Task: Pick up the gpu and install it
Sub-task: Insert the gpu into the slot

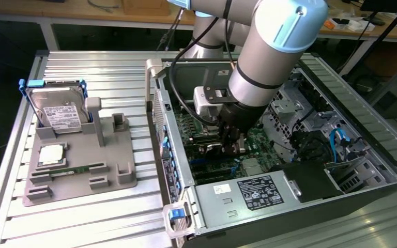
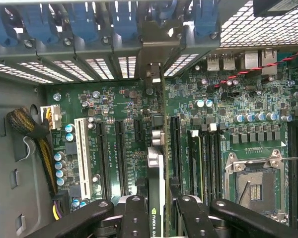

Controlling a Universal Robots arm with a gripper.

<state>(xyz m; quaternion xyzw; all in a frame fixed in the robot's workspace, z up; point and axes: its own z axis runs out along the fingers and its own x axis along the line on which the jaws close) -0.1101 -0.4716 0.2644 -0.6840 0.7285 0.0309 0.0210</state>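
Gpu [image 2: 155,198] edge-on between fingers [image 2: 135,218], empty slots [image 2: 120,153] either side

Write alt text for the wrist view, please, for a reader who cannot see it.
The gripper is closed on the gpu, a thin card seen edge-on over the green motherboard, among its long slots. An empty processor socket and the case's blue clips are also visible.
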